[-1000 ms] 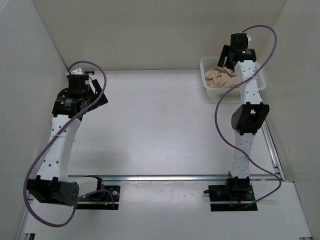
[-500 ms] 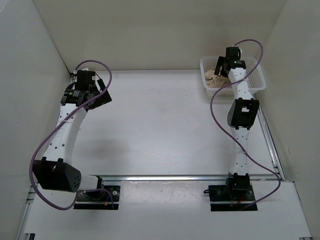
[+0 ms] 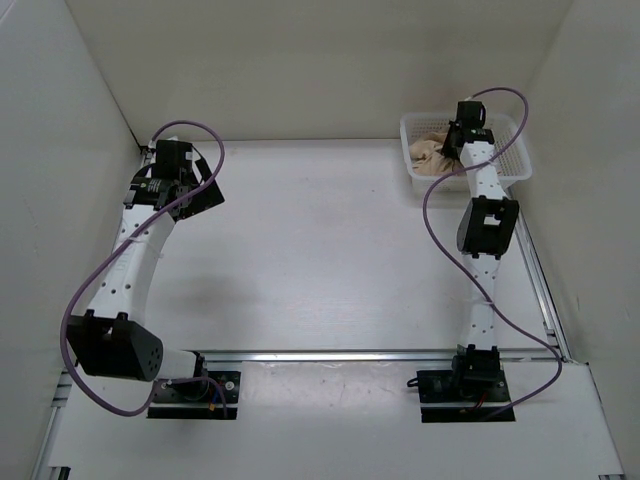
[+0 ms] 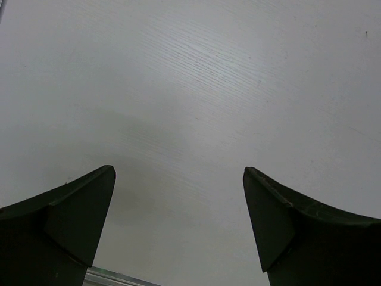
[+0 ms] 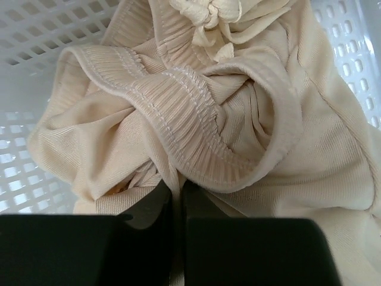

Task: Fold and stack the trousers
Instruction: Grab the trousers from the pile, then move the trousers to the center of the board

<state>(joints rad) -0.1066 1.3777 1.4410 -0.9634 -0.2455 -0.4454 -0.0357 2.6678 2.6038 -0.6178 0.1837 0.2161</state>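
The beige trousers (image 3: 432, 155) lie bunched up inside the white mesh basket (image 3: 509, 165) at the far right of the table. In the right wrist view the elastic waistband (image 5: 196, 113) curls over the crumpled cloth, with a knotted drawstring (image 5: 205, 12) above it. My right gripper (image 5: 177, 189) reaches down into the basket, shut on a fold of the trousers pinched between its two black fingers. Over at the far left hangs my left gripper (image 4: 178, 179), open above bare table, nothing between its fingers.
White walls close in the table on the left, back and right. The basket sits against the right wall. An aluminium rail (image 3: 350, 354) runs across the near side in front of both arm bases.
My right arm has stretched farther into the basket and its gripper has gone from open to shut on the trousers. The left arm lowered and reached farther back, then held still.
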